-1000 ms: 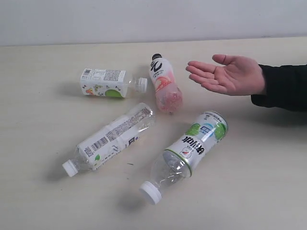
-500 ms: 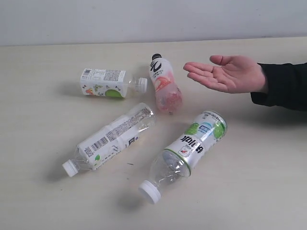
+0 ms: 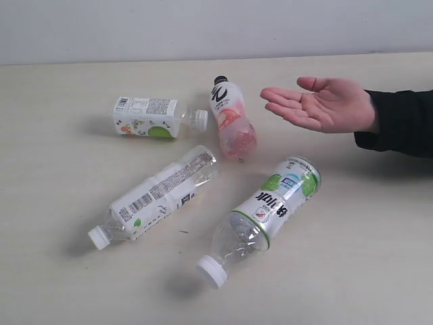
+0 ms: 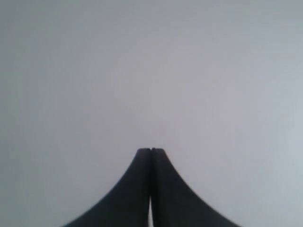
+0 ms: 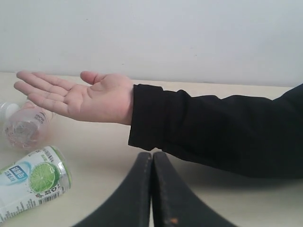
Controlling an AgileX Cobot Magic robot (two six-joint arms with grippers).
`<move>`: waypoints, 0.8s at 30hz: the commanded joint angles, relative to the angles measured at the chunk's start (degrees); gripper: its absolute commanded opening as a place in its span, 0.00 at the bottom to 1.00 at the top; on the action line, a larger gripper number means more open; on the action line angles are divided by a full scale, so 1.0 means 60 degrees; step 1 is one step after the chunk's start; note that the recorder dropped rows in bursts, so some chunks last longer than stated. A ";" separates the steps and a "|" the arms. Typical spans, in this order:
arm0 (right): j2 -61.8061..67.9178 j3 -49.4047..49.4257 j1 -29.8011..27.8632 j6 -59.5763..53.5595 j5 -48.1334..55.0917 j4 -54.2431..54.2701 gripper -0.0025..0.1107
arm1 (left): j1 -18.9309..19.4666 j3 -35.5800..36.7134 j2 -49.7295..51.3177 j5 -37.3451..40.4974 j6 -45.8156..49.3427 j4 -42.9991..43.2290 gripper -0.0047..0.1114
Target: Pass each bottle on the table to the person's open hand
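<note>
Four bottles lie on the table (image 3: 54, 183). The pink bottle (image 3: 232, 120) with a black cap lies at the middle back. A squarish white-capped bottle (image 3: 155, 117) lies to its left. A long white-labelled bottle (image 3: 159, 193) lies at the front left, and a green-labelled bottle (image 3: 267, 210) at the front middle. An open hand (image 3: 321, 103) with a black sleeve hovers palm up at the right. Neither gripper shows in the exterior view. My left gripper (image 4: 151, 150) is shut and faces a blank grey surface. My right gripper (image 5: 152, 153) is shut, empty, below the sleeve (image 5: 213, 127).
A pale wall (image 3: 216, 27) runs behind the table's far edge. In the right wrist view the green-labelled bottle (image 5: 31, 182) and the pink bottle's base (image 5: 23, 127) lie at the left.
The hand has shifted very slightly. The bottles have hardly moved.
</note>
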 commanded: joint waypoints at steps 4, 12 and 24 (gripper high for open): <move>-0.0063 0.0043 -0.0045 -0.0011 -0.0058 -0.0014 0.02 | -0.0063 -0.4513 0.5185 0.6499 0.0323 0.2531 0.04; -0.0063 0.0043 -0.0045 -0.0011 -0.0058 -0.0014 0.02 | -0.0192 -0.8163 1.1090 1.4109 0.3471 0.0327 0.04; -0.0063 0.0043 -0.0045 -0.0011 -0.0058 -0.0014 0.02 | -0.5906 -0.8446 1.4329 1.3380 0.4390 0.3401 0.06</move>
